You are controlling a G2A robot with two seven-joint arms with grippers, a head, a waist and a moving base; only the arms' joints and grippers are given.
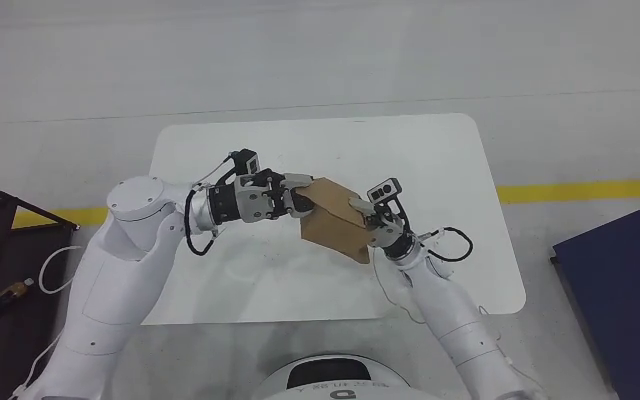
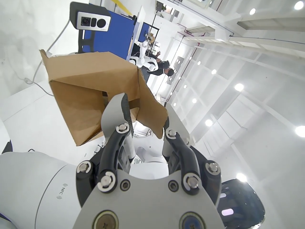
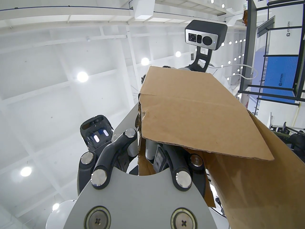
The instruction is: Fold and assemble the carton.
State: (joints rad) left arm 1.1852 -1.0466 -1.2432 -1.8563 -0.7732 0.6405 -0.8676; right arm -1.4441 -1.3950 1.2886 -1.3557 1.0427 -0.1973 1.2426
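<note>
Seemingly light, crease-prone carton is hanging by its wall, clamped in the jaws of the right gripper; the left gripper is holding its jaws apart astride a flap.

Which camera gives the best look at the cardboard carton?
The top view: nearly the whole carton shows, over the table. The left wrist view shows its open end and a flap; the right wrist view, one panel and a flap.

The top view looks steeply down on the desk from above. The left wrist view sits close behind the left tool, the right wrist view behind the right tool; both tilt up toward the ceiling. All three share the carton.
</note>
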